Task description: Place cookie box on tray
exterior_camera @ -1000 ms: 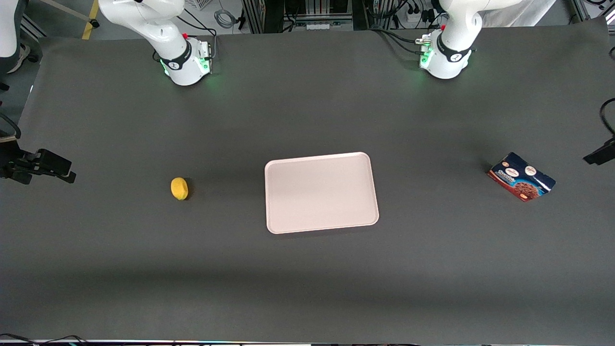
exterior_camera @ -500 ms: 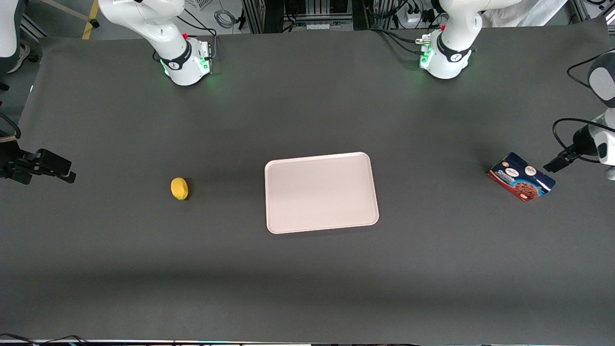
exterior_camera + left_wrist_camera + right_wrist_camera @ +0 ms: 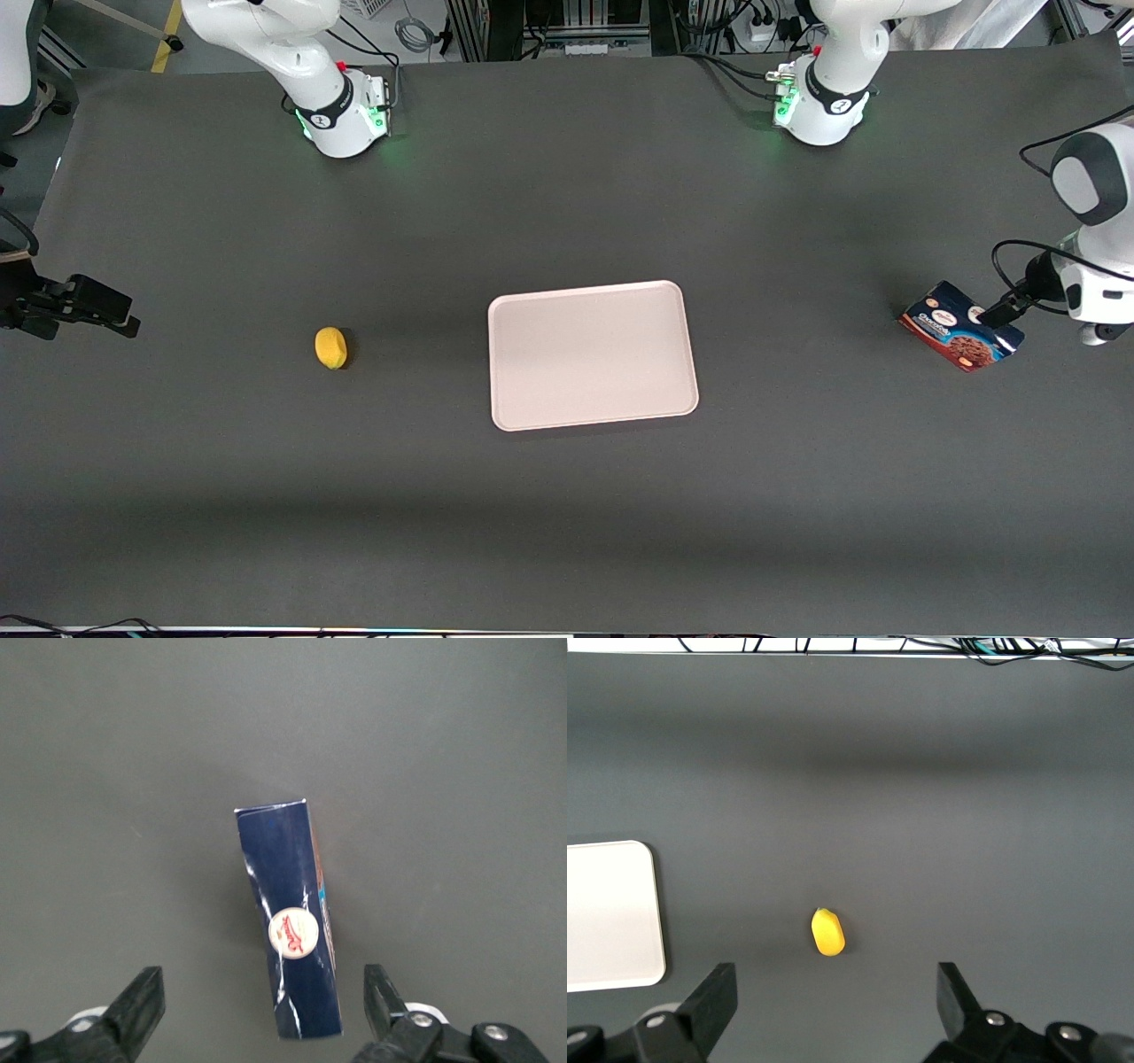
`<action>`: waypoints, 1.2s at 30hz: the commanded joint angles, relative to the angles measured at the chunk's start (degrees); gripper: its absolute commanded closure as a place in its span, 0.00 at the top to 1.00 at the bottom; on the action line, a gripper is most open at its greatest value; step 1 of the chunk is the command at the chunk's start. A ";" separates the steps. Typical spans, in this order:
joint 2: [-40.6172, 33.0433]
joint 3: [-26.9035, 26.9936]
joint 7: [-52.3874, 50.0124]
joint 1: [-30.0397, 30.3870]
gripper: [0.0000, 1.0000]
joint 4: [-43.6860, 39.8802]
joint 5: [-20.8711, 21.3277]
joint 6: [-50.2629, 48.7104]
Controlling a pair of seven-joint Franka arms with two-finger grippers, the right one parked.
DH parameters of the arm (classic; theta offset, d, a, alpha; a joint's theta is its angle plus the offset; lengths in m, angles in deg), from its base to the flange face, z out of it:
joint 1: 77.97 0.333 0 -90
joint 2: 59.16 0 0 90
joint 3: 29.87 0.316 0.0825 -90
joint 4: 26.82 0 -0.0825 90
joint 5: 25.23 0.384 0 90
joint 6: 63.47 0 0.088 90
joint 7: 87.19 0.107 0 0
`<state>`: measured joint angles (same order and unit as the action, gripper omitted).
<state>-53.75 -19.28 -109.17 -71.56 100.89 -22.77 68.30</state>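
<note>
Dark blue with a red edge, the cookie box (image 3: 960,338) lies on the grey tabletop (image 3: 797,496) at the right of the front frame, toward the working arm's end and well apart from the pale pink tray (image 3: 592,355) at frame centre. The end effector (image 3: 266,1010) hangs above the box with its fingers (image 3: 142,997) spread wide, holding nothing; in the wrist picture they flank the end of the box that carries the round logo. The step in hand looks like the approach to a grasp. Doing it well probably means centring over the box, turning the wrist so the fingers square up to its slightly skewed long sides, then descending low enough to close across the narrow width. A small yellow lump (image 3: 330,347) near the parked arm's end plays no part.
</note>
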 commanded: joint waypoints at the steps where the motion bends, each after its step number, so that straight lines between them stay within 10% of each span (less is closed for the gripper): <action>1: 0.82 -0.22 -0.52 0.26 1.00 1.93 -0.70 3.75; 36: 8.73 -0.57 -1.40 0.53 1.00 5.28 -6.06 19.49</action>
<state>-45.43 -19.52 -109.74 -71.06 104.78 -28.29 85.20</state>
